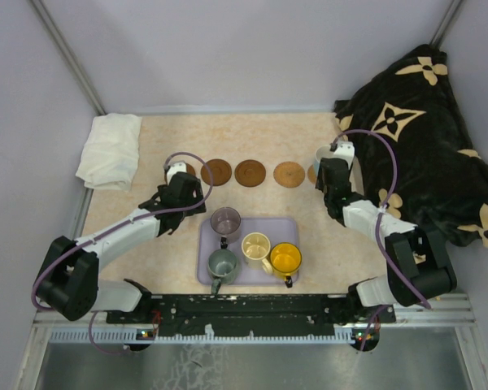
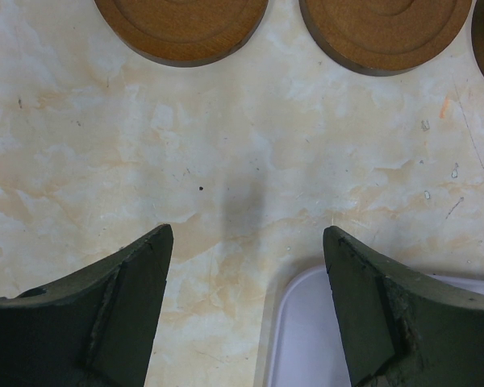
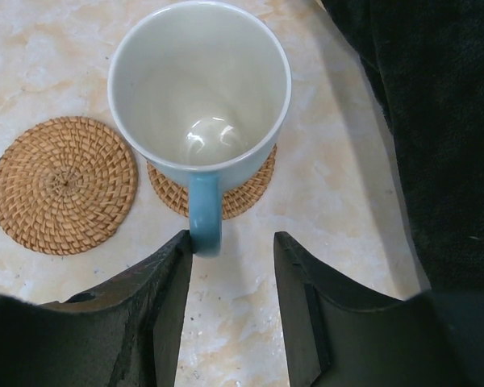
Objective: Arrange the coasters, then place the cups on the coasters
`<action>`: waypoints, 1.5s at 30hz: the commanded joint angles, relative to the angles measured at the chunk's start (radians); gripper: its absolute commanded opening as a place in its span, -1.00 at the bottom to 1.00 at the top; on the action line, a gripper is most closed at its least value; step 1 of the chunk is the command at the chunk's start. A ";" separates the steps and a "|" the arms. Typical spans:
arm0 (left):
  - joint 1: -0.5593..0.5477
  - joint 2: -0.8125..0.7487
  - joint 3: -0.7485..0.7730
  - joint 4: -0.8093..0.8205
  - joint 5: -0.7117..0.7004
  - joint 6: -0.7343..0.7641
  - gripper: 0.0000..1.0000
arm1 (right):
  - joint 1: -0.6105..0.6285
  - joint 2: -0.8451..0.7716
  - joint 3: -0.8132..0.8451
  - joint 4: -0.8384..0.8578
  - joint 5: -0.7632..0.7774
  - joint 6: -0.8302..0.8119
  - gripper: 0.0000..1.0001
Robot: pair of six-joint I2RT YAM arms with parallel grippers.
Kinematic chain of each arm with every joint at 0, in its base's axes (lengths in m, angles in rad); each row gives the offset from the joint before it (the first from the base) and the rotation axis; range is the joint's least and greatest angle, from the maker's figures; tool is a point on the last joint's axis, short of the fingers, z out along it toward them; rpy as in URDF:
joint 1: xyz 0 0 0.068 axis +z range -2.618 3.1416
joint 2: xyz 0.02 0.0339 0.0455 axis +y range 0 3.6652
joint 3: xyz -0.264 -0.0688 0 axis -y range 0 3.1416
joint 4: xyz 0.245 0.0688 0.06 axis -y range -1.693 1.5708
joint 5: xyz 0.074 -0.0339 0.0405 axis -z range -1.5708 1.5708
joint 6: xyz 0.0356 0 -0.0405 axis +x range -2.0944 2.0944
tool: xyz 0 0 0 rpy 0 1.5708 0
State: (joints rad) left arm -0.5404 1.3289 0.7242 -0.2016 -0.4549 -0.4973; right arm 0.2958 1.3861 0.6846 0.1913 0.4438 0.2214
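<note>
Marbled table (image 1: 309, 236): five coasters (image 1: 250, 172), five cups (image 1: 255, 246), four on the tray (image 1: 281, 229).

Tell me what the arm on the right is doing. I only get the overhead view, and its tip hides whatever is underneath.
Observer: Its wrist camera shows a light blue mug, white inside, standing on a woven coaster.
Visitor: Is it gripping the mug?
Observer: It does not look clamped. The right gripper has its jaws apart, and the mug's handle points toward the gap, close beside one finger.
Visitor: And the other arm?
Observer: The left gripper is open and empty above the table, with a corner of the lavender tray next to one finger.
</note>
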 commanded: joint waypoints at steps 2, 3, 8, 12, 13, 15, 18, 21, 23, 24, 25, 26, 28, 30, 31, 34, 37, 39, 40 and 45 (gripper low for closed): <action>0.009 -0.017 -0.009 0.012 -0.001 -0.008 0.63 | -0.007 -0.004 0.000 0.023 0.031 0.010 -0.11; 0.009 -0.017 -0.009 0.012 0.000 -0.007 0.63 | -0.007 -0.006 -0.002 0.023 0.034 0.010 -0.11; 0.009 -0.017 -0.010 0.012 -0.001 -0.008 0.63 | -0.008 -0.015 -0.007 0.021 0.032 0.010 -0.11; 0.008 -0.017 -0.013 0.014 0.001 -0.008 0.63 | -0.007 -0.026 -0.011 0.016 0.029 0.011 -0.08; 0.009 -0.017 -0.013 0.014 0.001 -0.009 0.63 | -0.008 -0.030 -0.011 0.014 0.029 0.012 -0.06; 0.009 -0.018 -0.014 0.014 0.002 -0.009 0.63 | -0.007 -0.040 -0.012 0.009 0.029 0.013 -0.03; 0.010 -0.019 -0.016 0.014 0.004 -0.012 0.63 | -0.008 -0.061 -0.014 0.000 0.036 0.013 0.00; 0.008 -0.025 -0.019 0.014 0.006 -0.012 0.63 | -0.008 -0.079 -0.011 -0.016 0.030 0.013 0.02; 0.008 -0.032 -0.020 0.012 0.006 -0.012 0.63 | -0.007 -0.094 -0.008 -0.031 0.027 0.015 0.03; 0.009 -0.037 -0.021 0.012 0.006 -0.012 0.63 | -0.007 -0.105 -0.007 -0.041 0.025 0.017 0.03; 0.009 -0.042 -0.022 0.009 0.004 -0.013 0.63 | -0.007 -0.118 -0.003 -0.053 0.023 0.020 0.03; 0.009 -0.048 -0.024 0.006 0.003 -0.014 0.63 | -0.006 -0.146 0.000 -0.075 0.018 0.027 0.04; 0.009 -0.066 -0.029 0.002 0.001 -0.015 0.63 | -0.006 -0.197 0.011 -0.120 0.008 0.045 0.04; 0.009 -0.080 -0.036 0.002 0.001 -0.016 0.64 | -0.005 -0.257 0.029 -0.184 0.001 0.071 0.03; 0.009 -0.087 -0.041 0.001 0.002 -0.016 0.64 | -0.003 -0.287 0.043 -0.229 0.002 0.086 0.03; 0.007 -0.110 -0.051 -0.002 0.007 -0.018 0.65 | 0.023 -0.363 0.091 -0.392 0.036 0.130 0.01; 0.009 -0.130 -0.061 -0.012 0.013 -0.018 0.66 | 0.084 -0.430 0.131 -0.553 0.073 0.178 -0.02; 0.008 -0.139 -0.065 -0.018 0.013 -0.014 0.67 | 0.144 -0.477 0.144 -0.654 0.099 0.233 -0.02; 0.009 -0.141 -0.065 -0.022 0.013 -0.014 0.67 | 0.175 -0.497 0.148 -0.698 0.102 0.264 -0.03; 0.009 -0.150 -0.060 -0.026 0.028 -0.006 0.68 | 0.332 -0.592 0.170 -0.925 0.084 0.437 -0.06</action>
State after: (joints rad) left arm -0.5404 1.2049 0.6678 -0.2211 -0.4469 -0.5037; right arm 0.5343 0.8539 0.8024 -0.4942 0.5129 0.4973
